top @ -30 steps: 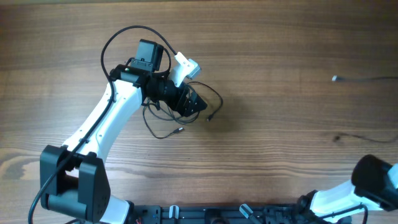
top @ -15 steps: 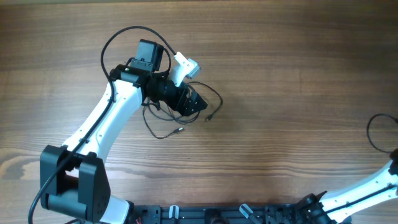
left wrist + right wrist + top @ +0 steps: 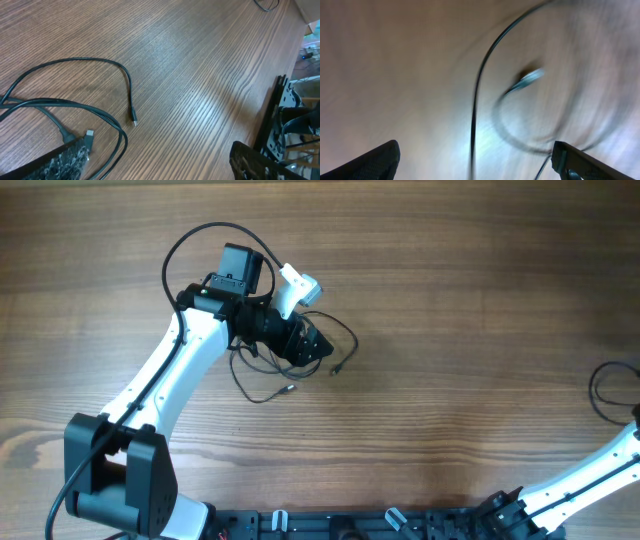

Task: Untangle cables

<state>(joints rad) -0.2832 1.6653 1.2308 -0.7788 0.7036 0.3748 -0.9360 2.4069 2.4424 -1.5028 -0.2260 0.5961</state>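
Observation:
Thin black cables (image 3: 262, 385) lie in loose loops under my left gripper (image 3: 316, 348) at the table's left middle. In the left wrist view the cables (image 3: 75, 102) curve across the left side, with one small plug (image 3: 134, 121) lying free and another plug (image 3: 89, 134) beside my left finger. My left gripper (image 3: 157, 169) is open with nothing held between its fingers. Another cable loop (image 3: 606, 388) lies at the far right edge. The blurred right wrist view shows that cable loop (image 3: 530, 125) with its plug (image 3: 526, 80), and my right gripper (image 3: 480, 162) open above it, one strand running between the fingers.
The wooden table (image 3: 450, 300) stretches between the two arms. The right arm (image 3: 590, 480) reaches from the bottom out past the right edge. A black rail (image 3: 350, 525) runs along the front edge, and its frame (image 3: 280, 115) shows at the right of the left wrist view.
The right arm has swung out to the right edge. The stretched strands at the far right have gone, and a slack loop now lies there. The left arm has not moved.

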